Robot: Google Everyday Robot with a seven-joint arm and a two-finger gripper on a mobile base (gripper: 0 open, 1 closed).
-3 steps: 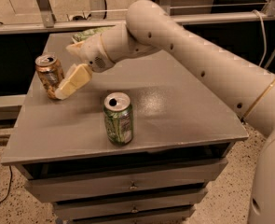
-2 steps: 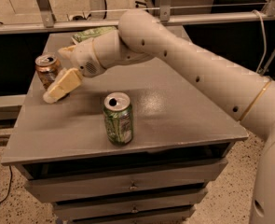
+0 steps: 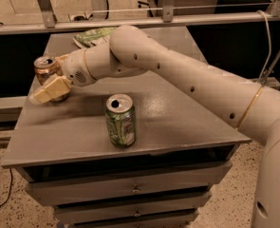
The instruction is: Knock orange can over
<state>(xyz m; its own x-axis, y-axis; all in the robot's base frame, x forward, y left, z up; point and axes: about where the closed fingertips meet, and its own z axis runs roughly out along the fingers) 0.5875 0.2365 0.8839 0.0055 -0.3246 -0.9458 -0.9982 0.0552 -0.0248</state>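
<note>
The orange can (image 3: 44, 66) stands upright near the left edge of the grey table (image 3: 177, 118), its silver top showing. My gripper (image 3: 49, 78) is at the can, open. One cream finger (image 3: 49, 90) lies across the can's lower front and the other finger sits behind it, so the can is between them. The lower part of the can is hidden by the front finger. My white arm reaches in from the right across the back of the table.
A green drink can (image 3: 120, 120) stands upright near the table's front middle. A green snack bag (image 3: 93, 36) lies at the back of the table. Drawers (image 3: 135, 189) sit under the tabletop. A metal rail (image 3: 177, 19) runs behind.
My gripper has moved left and slightly down, from beside the orange can to around it. The can still stands upright. The green can has not moved.
</note>
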